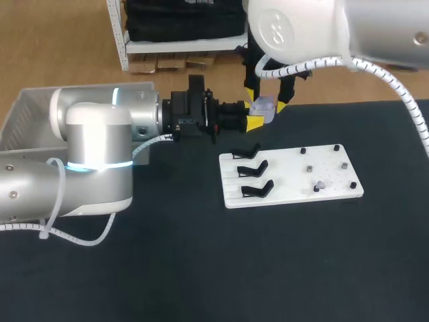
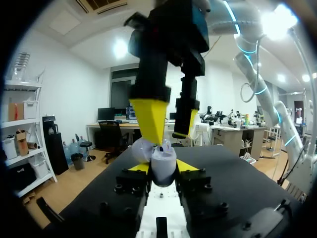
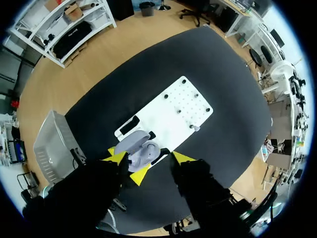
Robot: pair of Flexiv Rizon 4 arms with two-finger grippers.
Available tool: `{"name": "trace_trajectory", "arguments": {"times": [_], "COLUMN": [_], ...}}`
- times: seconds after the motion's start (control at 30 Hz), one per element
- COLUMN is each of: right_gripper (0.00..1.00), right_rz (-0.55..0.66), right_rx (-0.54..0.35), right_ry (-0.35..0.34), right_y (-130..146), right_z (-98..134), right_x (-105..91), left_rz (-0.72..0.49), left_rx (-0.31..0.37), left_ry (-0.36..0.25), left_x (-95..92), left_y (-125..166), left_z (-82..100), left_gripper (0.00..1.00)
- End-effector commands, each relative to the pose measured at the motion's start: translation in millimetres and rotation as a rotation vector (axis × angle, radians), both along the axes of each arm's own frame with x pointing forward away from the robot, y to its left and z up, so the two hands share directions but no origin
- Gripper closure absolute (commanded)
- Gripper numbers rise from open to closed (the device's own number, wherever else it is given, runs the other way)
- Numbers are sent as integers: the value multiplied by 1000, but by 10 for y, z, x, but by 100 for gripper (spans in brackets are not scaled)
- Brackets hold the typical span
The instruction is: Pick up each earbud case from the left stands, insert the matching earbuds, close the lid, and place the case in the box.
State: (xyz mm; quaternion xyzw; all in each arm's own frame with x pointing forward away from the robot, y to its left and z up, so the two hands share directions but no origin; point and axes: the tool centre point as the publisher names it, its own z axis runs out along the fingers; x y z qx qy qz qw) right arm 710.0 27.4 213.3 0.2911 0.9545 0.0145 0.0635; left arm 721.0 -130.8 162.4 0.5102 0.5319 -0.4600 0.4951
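Head view, and the action is found near the far edge of the bench (image 1: 201,268). The left pincer (image 1: 257,121) is held level above the black surface and is clamped on a pale lavender earbud case (image 1: 263,107), which is gripped by its lower half between the two yellow tips. The case is carried in the air, just beyond the far edge of the white board (image 1: 291,176).

From above, the right pincer (image 1: 265,99) is hung straight over the case. Its fingers are spread to either side and nothing is clamped between them.

In the left wrist view the lid is seen tipped open, and one yellow finger of the right pincer is lowered right to the opening. Whether contact is made cannot be told. In the right wrist view the open case is shown nearer one finger than the other.

On the board, three black stands (image 1: 253,171) are lined up along its left end. One small pale earbud (image 1: 320,184) is seated on its right part. The grey box (image 1: 27,117) is seen by the far left corner of the bench.
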Motion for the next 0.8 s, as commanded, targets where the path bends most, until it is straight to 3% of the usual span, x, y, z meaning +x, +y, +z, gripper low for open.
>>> {"name": "trace_trajectory", "arguments": {"times": [0.03, 0.23, 0.4, 0.8], "right_gripper": [0, 0, 0, 0], "right_rz": [105, 353, 447, 447], "right_rx": [86, 169, 123, 123], "right_ry": [-91, -204, -229, -229], "right_y": [-214, -500, -647, -647], "right_z": [79, 30, -113, -113], "right_x": [-272, -538, -715, -715], "left_rz": [1, 1, 1, 1], "left_rx": [-3, -3, -3, -3], "left_ry": [-2, -2, -2, -2], "left_x": [-1, -1, -1, -1], "left_y": [-1, -1, -1, -1], "left_z": [-5, -5, -5, -5], "left_gripper": [100, 100, 100, 100]}}
